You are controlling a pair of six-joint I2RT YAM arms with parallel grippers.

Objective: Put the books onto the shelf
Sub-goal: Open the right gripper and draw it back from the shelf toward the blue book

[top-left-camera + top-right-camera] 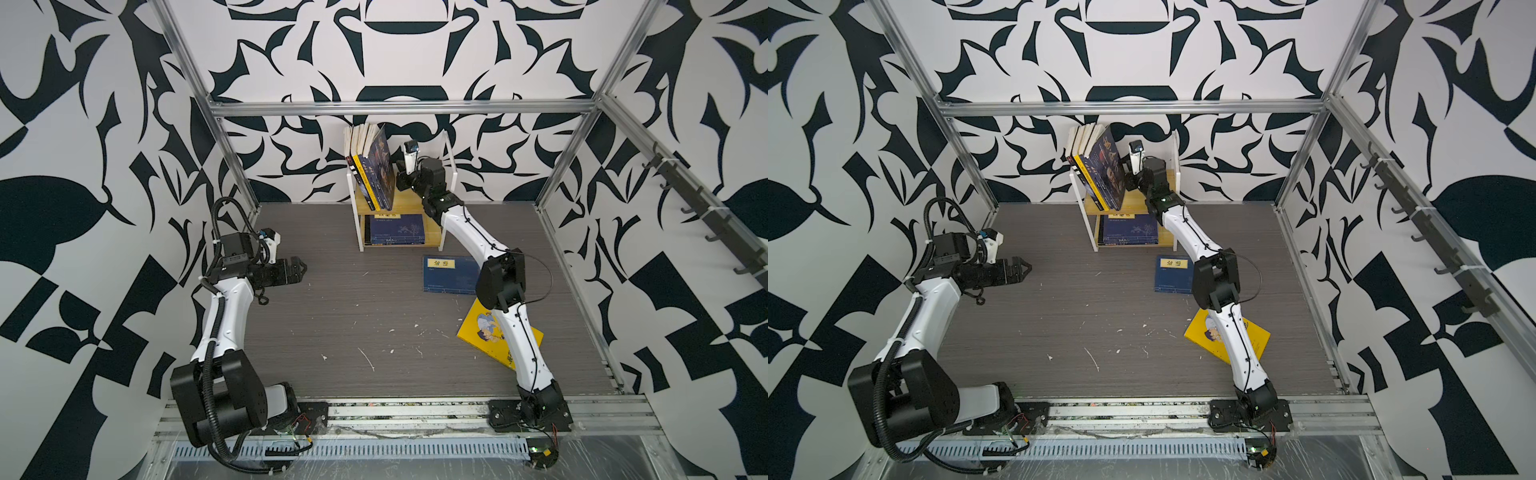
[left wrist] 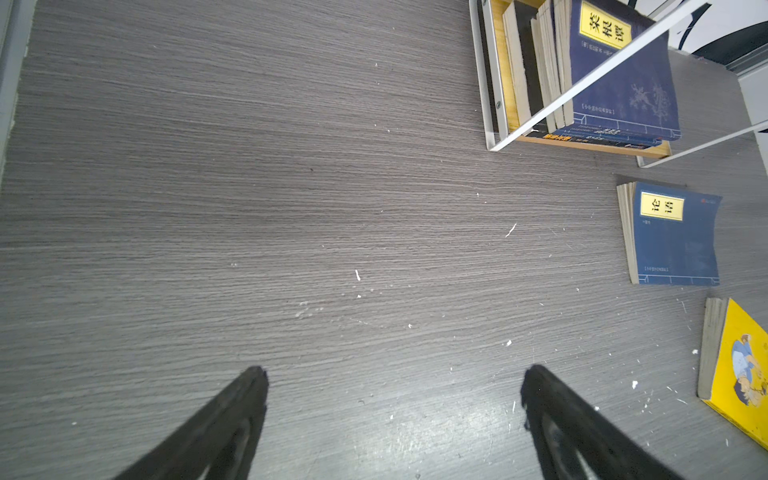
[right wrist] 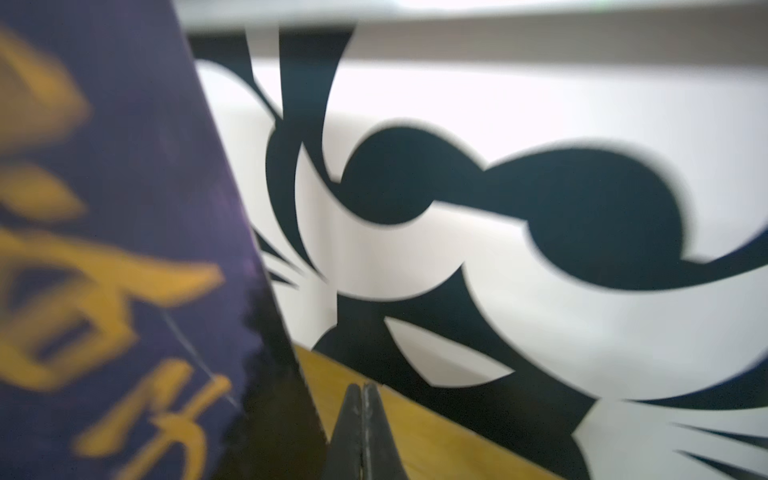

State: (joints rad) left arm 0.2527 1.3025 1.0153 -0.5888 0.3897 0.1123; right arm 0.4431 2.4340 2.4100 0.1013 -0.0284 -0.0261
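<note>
Jaws closed on nothing, the right gripper, beside the leaning dark-blue paperback on the white-framed wooden shelf, should draw away rightward, out of the shelf.

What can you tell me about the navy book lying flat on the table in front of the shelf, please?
The navy book is a thin paperback lying flat, cover up, on the grey wood-grain table, just off the front right corner of the shelf. A yellow label with two dark characters sits near its far edge; the page edges look greyish. Nothing grips it; in both top views the right arm overhangs one side.
</note>
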